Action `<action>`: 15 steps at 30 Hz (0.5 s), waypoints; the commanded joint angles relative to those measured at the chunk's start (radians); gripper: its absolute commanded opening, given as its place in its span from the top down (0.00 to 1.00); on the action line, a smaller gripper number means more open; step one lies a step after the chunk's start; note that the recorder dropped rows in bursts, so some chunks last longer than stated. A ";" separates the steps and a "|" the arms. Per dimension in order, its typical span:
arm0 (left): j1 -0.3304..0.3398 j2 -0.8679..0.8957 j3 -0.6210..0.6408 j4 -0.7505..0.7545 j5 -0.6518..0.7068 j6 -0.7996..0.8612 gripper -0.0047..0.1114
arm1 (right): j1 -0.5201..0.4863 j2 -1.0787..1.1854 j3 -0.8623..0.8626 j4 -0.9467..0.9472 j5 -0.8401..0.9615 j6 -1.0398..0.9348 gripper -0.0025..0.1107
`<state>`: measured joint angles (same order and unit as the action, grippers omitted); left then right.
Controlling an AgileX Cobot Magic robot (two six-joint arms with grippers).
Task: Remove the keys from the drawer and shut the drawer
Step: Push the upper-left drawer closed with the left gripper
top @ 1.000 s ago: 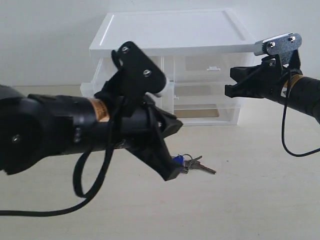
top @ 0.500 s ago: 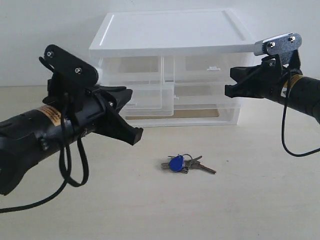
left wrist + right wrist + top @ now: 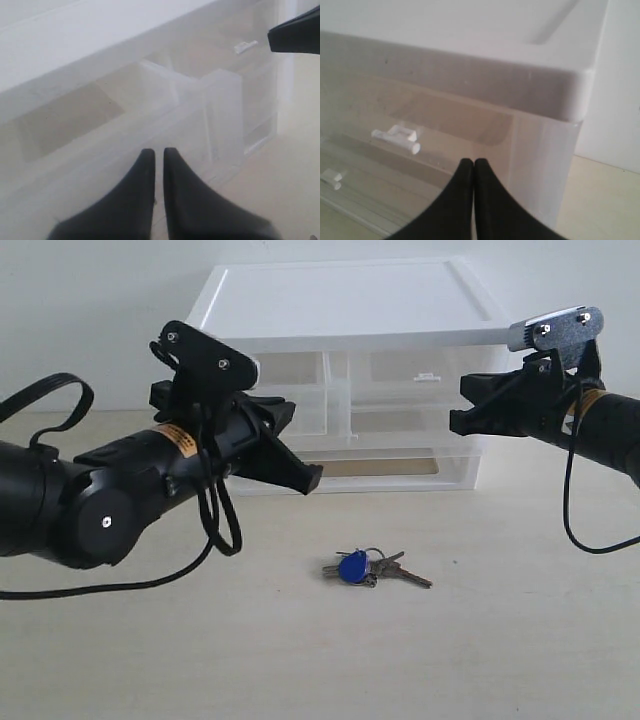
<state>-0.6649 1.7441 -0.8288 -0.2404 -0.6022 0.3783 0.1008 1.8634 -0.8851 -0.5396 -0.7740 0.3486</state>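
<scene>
The keys (image 3: 365, 567), a small silver bunch with a round blue fob, lie on the table in front of the drawer unit (image 3: 350, 300), free of both grippers. The top-left drawer (image 3: 312, 410) stands pulled out; its translucent front (image 3: 190, 120) is just beyond my left gripper (image 3: 159, 151). That left gripper (image 3: 308, 478) hovers in front of the drawer, its jaws shut to a thin slit with nothing between them. My right gripper (image 3: 455, 422) hangs shut by the unit's right side, and its tips (image 3: 473, 162) point at the top-right corner.
The right-hand twin drawer with its white tab handle (image 3: 427, 376) (image 3: 395, 135) is pushed in. A full-width drawer (image 3: 400, 468) sits at the bottom of the unit. A white wall stands behind it. The right gripper's tip (image 3: 295, 35) shows in the left wrist view.
My left gripper has left the keys on the table and moved level back toward the pulled-out drawer. The right arm has not moved.
</scene>
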 commanded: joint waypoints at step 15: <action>0.137 0.112 -0.173 0.051 0.074 0.007 0.92 | -0.010 0.003 -0.016 0.085 0.021 -0.003 0.98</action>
<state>-0.5412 1.8334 -0.9823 -0.1874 -0.5303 0.3850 0.1008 1.8634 -0.8851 -0.5396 -0.7705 0.3486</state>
